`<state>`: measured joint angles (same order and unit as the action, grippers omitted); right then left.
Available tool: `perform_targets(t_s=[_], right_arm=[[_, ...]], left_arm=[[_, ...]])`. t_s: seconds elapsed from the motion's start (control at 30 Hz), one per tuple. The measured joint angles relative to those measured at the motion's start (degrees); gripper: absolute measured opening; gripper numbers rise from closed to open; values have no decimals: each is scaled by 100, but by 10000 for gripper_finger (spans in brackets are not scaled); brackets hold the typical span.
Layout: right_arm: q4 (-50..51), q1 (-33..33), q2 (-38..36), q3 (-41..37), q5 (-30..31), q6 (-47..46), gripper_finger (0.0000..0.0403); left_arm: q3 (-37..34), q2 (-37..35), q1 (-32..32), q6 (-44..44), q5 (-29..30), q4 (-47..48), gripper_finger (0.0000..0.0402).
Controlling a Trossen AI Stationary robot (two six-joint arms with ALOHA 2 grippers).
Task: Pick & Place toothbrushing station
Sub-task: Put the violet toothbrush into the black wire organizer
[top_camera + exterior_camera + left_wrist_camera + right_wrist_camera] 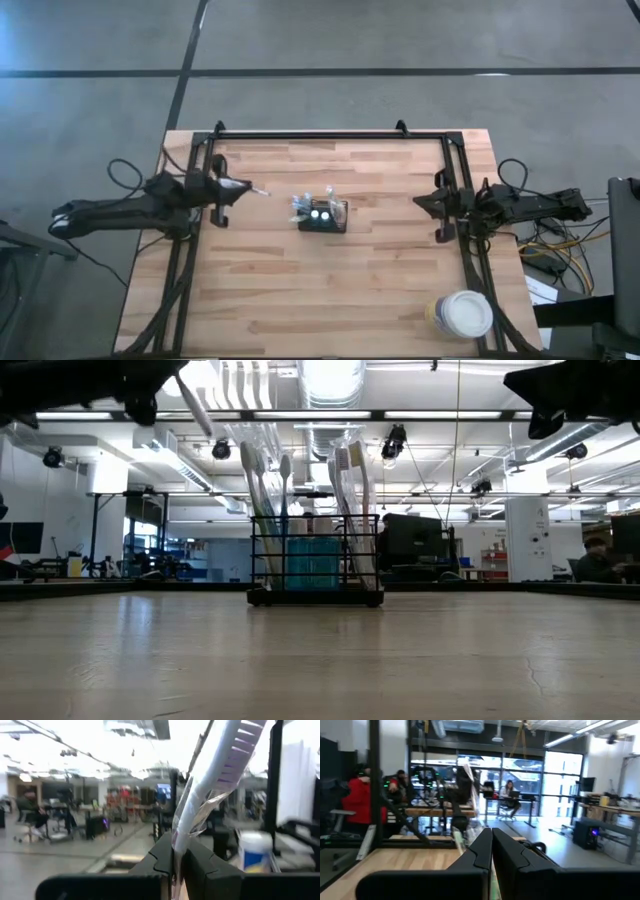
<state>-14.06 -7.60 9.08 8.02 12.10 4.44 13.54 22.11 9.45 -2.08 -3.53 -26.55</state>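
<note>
Right now the left gripper (246,187) is hanging raised over the left part of the table (330,300), its fingers (159,859) pinched nearly together on a packaged toothbrush (212,787), gripping it low on the handle so most of its length is slanting back up over the gripper. From above, the handle end is pointing toward the caddy (322,216), which is sitting near the middle of the table, well apart from both arms. At table height the caddy (316,568) is already standing full of upright brushes with a blue box in the middle compartment.

The right gripper (443,205) is waiting at the right edge of the table, fingers (479,851) pressed fully together, holding nothing as far as I can make out. A white-lidded tub (462,313) is sitting in the near right corner, out of the way.

Risks as I am judging them:
- Grip is narrow and low on the handle; the crinkly wrapper could be letting the brush swivel or slip during travel.
- Free slots look few; a long, tilted brush could be catching the wire rim or knocking the standing brushes.
- The caddy looks light; a push from above could be shoving or tipping it.
</note>
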Motion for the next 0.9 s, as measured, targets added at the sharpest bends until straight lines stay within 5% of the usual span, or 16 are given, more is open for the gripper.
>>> perform_targets(t_s=[0.2, 0.6, 0.9], right_arm=[[-37, 0, 2, -68, 145, 42, 8], [-166, 0, 4, -174, 157, 27, 8], [-113, 0, 4, -174, 133, -60, 8]], left_arm=[[1036, 885, 2, 224, 54, -108, 24], [4108, 4948, 7, 331, 5, 125, 24], [5394, 6890, 39, 468, 12, 399, 24]])
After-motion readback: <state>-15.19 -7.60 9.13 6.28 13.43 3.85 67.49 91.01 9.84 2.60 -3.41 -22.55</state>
